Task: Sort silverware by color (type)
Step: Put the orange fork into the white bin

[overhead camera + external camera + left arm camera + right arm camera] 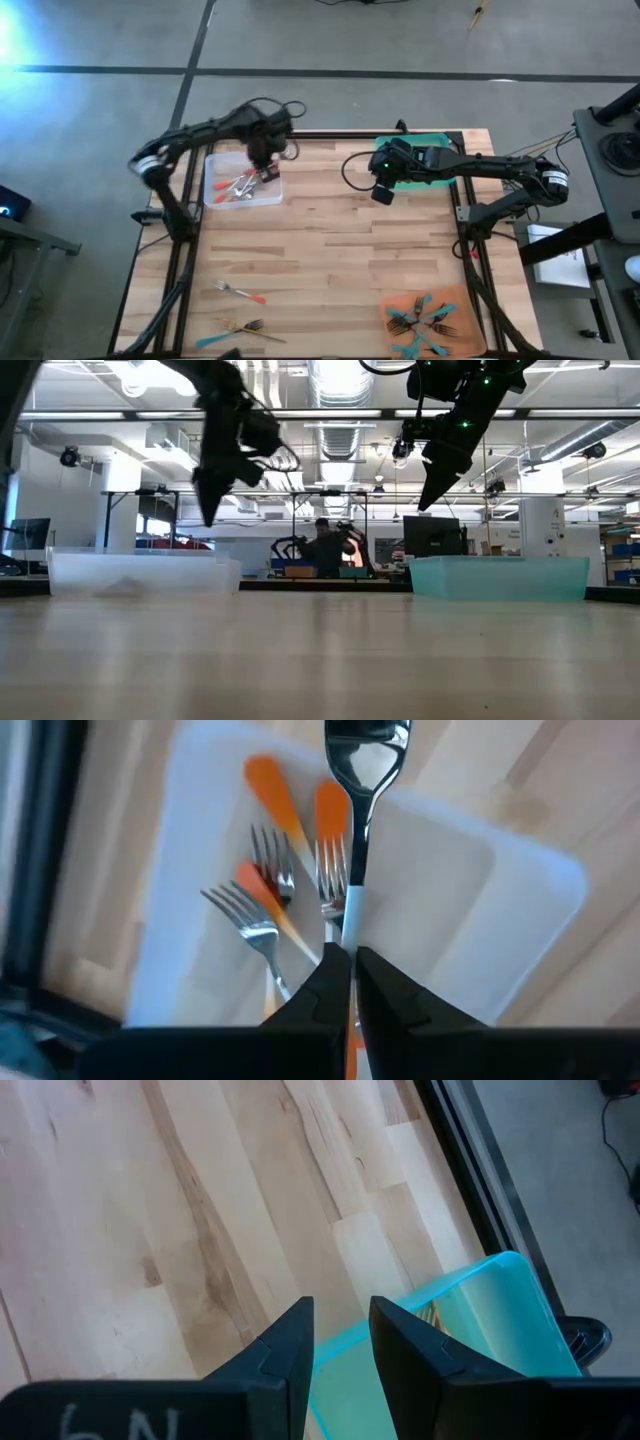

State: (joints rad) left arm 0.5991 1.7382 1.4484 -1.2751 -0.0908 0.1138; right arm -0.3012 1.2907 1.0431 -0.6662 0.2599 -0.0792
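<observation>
**Ana:** Across the wooden table (330, 250), three trays sit near the corners: a clear tray (243, 186) far left, a green tray (430, 160) far right, and an orange tray (425, 318) near right, which holds teal-handled pieces (420, 322). Where are the arms?

**Ben:** Over the clear tray hangs the left gripper (352, 960), pinched shut on a spoon (362, 790) by its handle, bowl pointing away from the wrist. Beneath it lie three red-handled forks (285, 880), already in that tray. The right gripper (340, 1335) hovers at the green tray's edge, fingers parted and holding nothing.

**Ana:** So the step looks like a drop-off?

**Ben:** Likely. To do it well, the left arm should lower the spoon until it is just above the forks, keep it well inside the tray walls, then part the fingers and lift straight up so nothing gets dragged out.

**Ana:** And what remains?

**Ben:** One red-handled fork, one teal-handled fork and one gold-toned piece (245, 327) lie loose near the table's front left.
</observation>
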